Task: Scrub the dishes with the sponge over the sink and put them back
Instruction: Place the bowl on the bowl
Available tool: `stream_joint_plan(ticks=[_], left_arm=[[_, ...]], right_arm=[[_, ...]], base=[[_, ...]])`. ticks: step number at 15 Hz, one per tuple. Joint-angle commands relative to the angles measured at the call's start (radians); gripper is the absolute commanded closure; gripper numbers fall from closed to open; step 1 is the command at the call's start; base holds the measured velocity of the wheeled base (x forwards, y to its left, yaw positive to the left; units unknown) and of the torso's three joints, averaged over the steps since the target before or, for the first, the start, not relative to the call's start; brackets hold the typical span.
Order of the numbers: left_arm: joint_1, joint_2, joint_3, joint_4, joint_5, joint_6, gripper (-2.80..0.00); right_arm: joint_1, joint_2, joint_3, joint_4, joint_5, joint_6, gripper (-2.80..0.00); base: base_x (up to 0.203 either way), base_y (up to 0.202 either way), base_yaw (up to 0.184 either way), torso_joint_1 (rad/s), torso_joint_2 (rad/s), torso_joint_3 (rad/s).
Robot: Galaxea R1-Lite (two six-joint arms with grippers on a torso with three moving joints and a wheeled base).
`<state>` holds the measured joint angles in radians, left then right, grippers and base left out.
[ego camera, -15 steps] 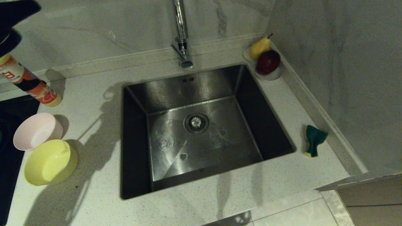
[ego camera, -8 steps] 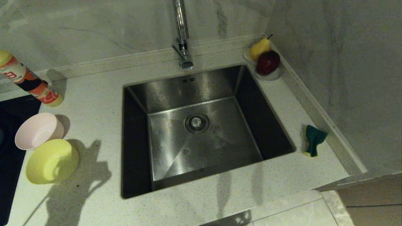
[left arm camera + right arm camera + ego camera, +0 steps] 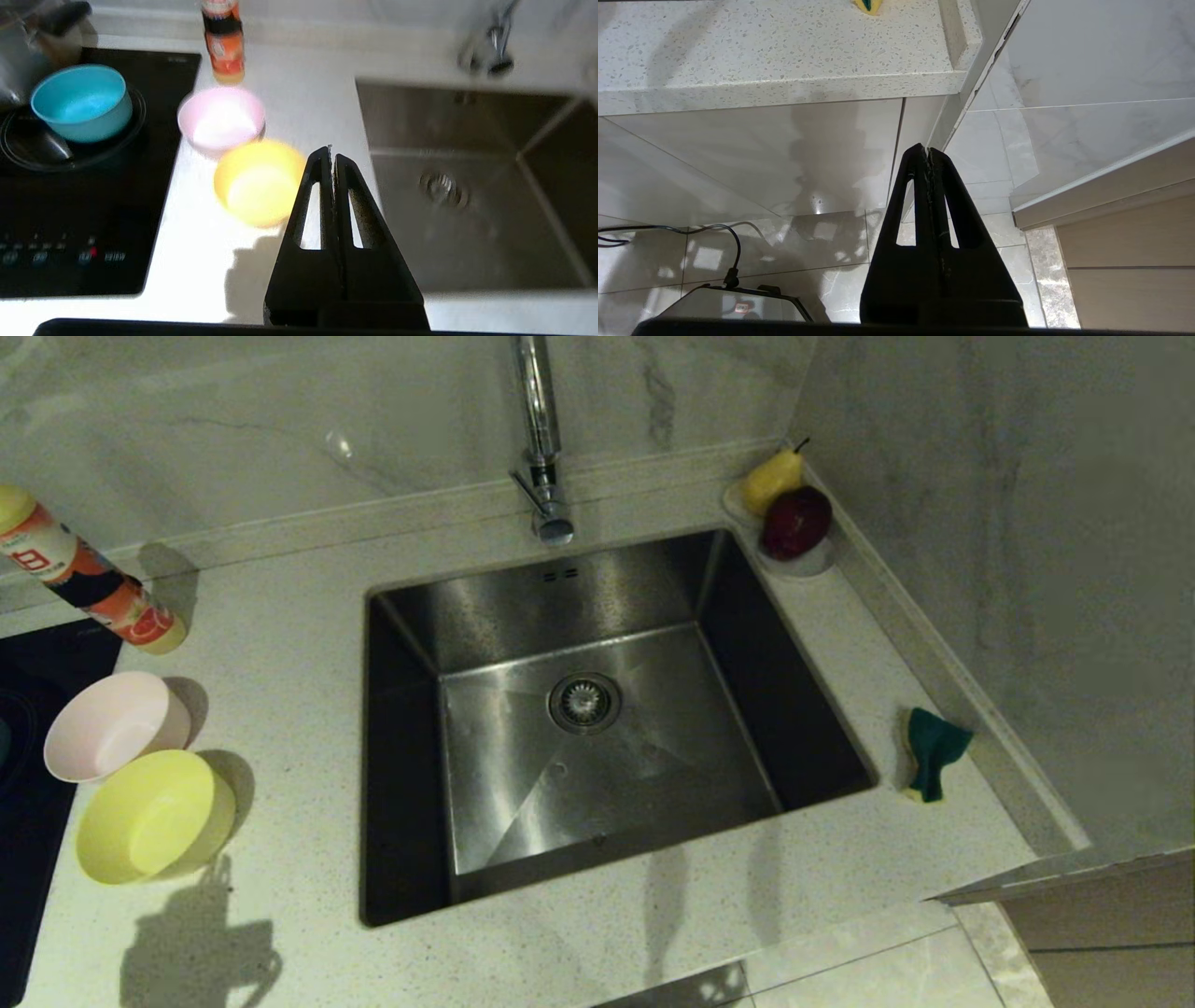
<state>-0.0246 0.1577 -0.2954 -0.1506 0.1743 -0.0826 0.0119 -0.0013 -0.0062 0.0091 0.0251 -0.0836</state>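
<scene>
Both claws empty and fully closed. Left claw [image 3: 332, 154] hangs above the desk [image 3: 280, 709] just beside the yellow bowl [image 3: 149, 817], fingers pressed together. Right claw [image 3: 928, 156] is parked low, at the desk edge, pointing at the cabinet front and floor tiles (idle).

Where things sit, head view:
- sink [image 3: 579, 579] centre frame, basin bare, only the drain strainer [image 3: 584, 701] in it
- pink bowl [image 3: 110, 726] and yellow bowl touching, left edge of frame, both upright and looking empty
- blue bowl [image 3: 79, 102] shows only in the left wrist view, upper left, sitting on the black cooktop [image 3: 93, 224], looks empty too
- sponge [image 3: 931, 751] at right of the sink on the desk, green face up, crumpled near the right ledge
- saucer [image 3: 810, 563] upper right corner holds a pear and a red apple; not part of the job
- bottle [image 3: 89, 583] upper left, standing on the desk

Judgement: nothing is in hand and nothing is over the sink, so either no scrub has begun or one is just done. If picking the yellow bowl: open the left claw wide first, straddle the near rim with one finger inside and one outside, and lift straight up so the pink bowl isn't knocked. The right claw should fetch the sponge by its raised fold (it sits close to the ledge, so come in from the sink side).
</scene>
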Motion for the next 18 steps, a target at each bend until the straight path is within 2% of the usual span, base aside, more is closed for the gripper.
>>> stream_joint_plan(ticks=[1, 3, 4, 6, 7, 9, 10, 12, 14, 15, 17, 18], left_arm=[[0.006, -0.149, 0.137, 0.01, -0.037, 0.05, 0.0], [0.006, -0.158, 0.292, -0.031, -0.04, 0.09, 0.0], [0.006, -0.159, 0.332, -0.088, -0.053, 0.099, 0.0], [0.006, -0.159, 0.335, -0.062, -0.123, 0.105, 0.0], [0.006, -0.159, 0.335, -0.012, -0.142, 0.107, 0.0], [0.006, -0.159, 0.335, 0.027, -0.152, 0.093, 0.0], [0.006, -0.16, 0.335, 0.025, -0.15, 0.057, 0.0], [0.006, -0.159, 0.329, -0.015, -0.127, 0.065, 0.0], [0.006, -0.157, 0.209, -0.04, -0.083, 0.087, 0.0], [0.006, -0.149, 0.1, -0.019, -0.068, 0.097, 0.0], [0.006, -0.11, -0.122, 0.082, -0.012, 0.146, 0.0], [0.005, -0.052, -0.207, 0.148, 0.042, 0.172, 0.0]], right_arm=[[0.0, -0.002, 0.0, 0.0, 0.001, -0.001, 0.0], [0.0, -0.002, 0.0, 0.0, 0.001, -0.001, 0.0], [0.0, -0.003, 0.0, 0.0, 0.001, -0.001, 0.0], [0.0, -0.003, 0.0, 0.0, 0.001, -0.001, 0.0], [0.0, -0.003, 0.0, 0.0, 0.001, -0.001, 0.0], [0.0, -0.003, 0.0, 0.0, 0.0, -0.001, 0.0], [0.0, -0.003, 0.0, 0.0, 0.001, -0.001, 0.0], [0.0, -0.002, 0.0, 0.0, 0.001, -0.001, 0.0], [0.0, -0.003, 0.0, 0.0, 0.001, -0.001, 0.0], [0.0, -0.002, 0.0, 0.0, 0.001, -0.001, 0.0], [0.0, -0.003, 0.0, 0.0, 0.001, -0.001, 0.0], [0.0, -0.002, 0.0, 0.0, 0.001, -0.001, 0.0]], base=[[0.0, 0.0, 0.0, 0.0, 0.0, 0.0], [0.0, 0.0, 0.0, 0.0, 0.0, 0.0], [0.0, 0.0, 0.0, 0.0, 0.0, 0.0], [0.0, 0.0, 0.0, 0.0, 0.0, 0.0], [0.0, 0.0, 0.0, 0.0, 0.0, 0.0], [0.0, 0.0, 0.0, 0.0, 0.0, 0.0], [0.0, 0.0, 0.0, 0.0, 0.0, 0.0], [0.0, 0.0, 0.0, 0.0, 0.0, 0.0], [0.0, 0.0, 0.0, 0.0, 0.0, 0.0], [0.0, 0.0, 0.0, 0.0, 0.0, 0.0], [0.0, 0.0, 0.0, 0.0, 0.0, 0.0], [0.0, 0.0, 0.0, 0.0, 0.0, 0.0]])
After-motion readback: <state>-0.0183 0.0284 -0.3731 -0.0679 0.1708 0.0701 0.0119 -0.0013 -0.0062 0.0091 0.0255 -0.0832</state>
